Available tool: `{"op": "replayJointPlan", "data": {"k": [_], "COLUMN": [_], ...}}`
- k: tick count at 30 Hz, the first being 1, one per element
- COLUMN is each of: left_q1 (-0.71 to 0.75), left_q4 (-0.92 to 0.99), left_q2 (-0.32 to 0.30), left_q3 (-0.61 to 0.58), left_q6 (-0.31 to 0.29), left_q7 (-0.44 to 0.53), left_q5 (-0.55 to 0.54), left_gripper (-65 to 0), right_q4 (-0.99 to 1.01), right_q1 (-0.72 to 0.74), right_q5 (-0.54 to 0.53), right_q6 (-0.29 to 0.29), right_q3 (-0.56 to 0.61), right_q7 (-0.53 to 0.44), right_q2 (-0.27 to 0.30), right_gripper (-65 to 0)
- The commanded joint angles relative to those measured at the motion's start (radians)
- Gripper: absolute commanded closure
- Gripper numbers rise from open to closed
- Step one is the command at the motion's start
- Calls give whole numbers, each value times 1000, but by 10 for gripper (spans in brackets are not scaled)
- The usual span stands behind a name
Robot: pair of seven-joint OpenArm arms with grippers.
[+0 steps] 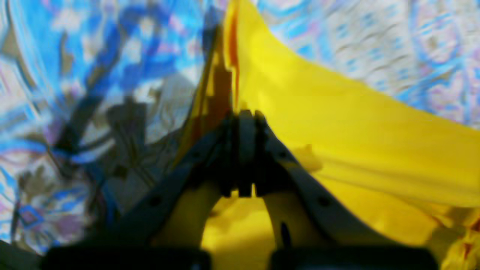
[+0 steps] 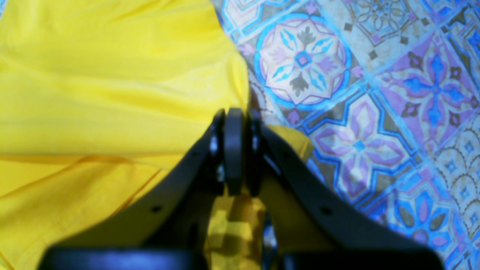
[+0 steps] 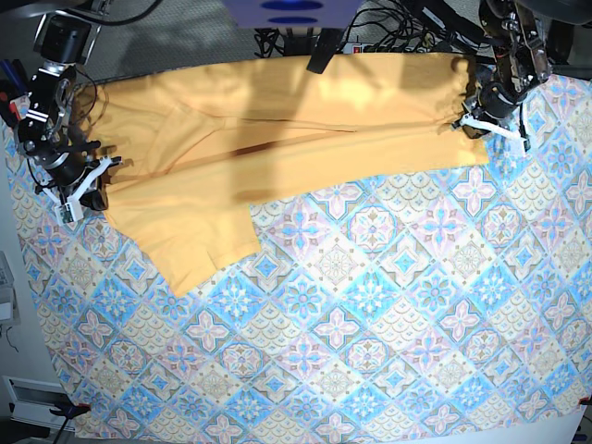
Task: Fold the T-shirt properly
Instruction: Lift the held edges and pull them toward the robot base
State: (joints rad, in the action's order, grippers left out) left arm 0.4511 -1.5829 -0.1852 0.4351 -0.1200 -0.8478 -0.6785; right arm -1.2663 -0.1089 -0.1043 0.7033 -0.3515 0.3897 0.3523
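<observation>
The yellow-orange T-shirt (image 3: 277,139) is stretched sideways along the far part of the table, with one sleeve (image 3: 199,250) pointing toward the front. No lettering shows. In the base view my left gripper (image 3: 467,122) is shut on the shirt's right end, where the cloth bunches. My right gripper (image 3: 92,185) is shut on its left end. The left wrist view shows the left gripper (image 1: 243,116) pinching a raised ridge of the T-shirt (image 1: 337,131). In the right wrist view the right gripper (image 2: 234,114) clamps the edge of the T-shirt (image 2: 112,93).
The blue-and-pink tile-patterned tablecloth (image 3: 370,324) covers the table in front of the shirt. Cables and a dark mount (image 3: 324,37) sit behind the far edge. The table's left edge runs close to my right arm.
</observation>
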Motion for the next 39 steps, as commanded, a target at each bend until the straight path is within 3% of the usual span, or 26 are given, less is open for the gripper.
{"op": "replayJointPlan", "data": {"k": [1, 9, 12, 16, 23, 27, 32, 39], "left_q1": [-2, 10, 4, -5, -7, -5, -5, -7], "left_q4": [0, 14, 14, 13, 11, 11, 11, 11], "left_q2": [-15, -15, -17, -17, -17, -17, -17, -12], "left_q3": [6, 6, 11, 11, 11, 11, 11, 11], "left_q6": [3, 3, 4, 4, 4, 4, 4, 4], "left_q7": [14, -15, -84, -93, -97, -97, -97, -97], "left_q5": [1, 3, -4, -4, -5, -5, -7, -7], "left_gripper": [0, 0, -82, -192, -201, -202, -198, -202], "right_q4": [-17, -16, -10, -13, -6, -6, -19, -29], "right_q1": [11, 11, 13, 13, 13, 11, 19, 107], "right_q5": [-13, -13, -13, -13, -7, -7, -12, -12], "right_q6": [-5, -5, -5, -5, -5, -5, -80, -78], "right_q3": [-10, -4, -4, -4, -4, -11, -13, -5], "right_q7": [-24, -24, -24, -24, -24, -24, -30, -30], "right_q2": [23, 23, 23, 21, 21, 21, 17, -57], "right_gripper": [-2, -2, -2, -1, -11, -85, -164, -169]}}
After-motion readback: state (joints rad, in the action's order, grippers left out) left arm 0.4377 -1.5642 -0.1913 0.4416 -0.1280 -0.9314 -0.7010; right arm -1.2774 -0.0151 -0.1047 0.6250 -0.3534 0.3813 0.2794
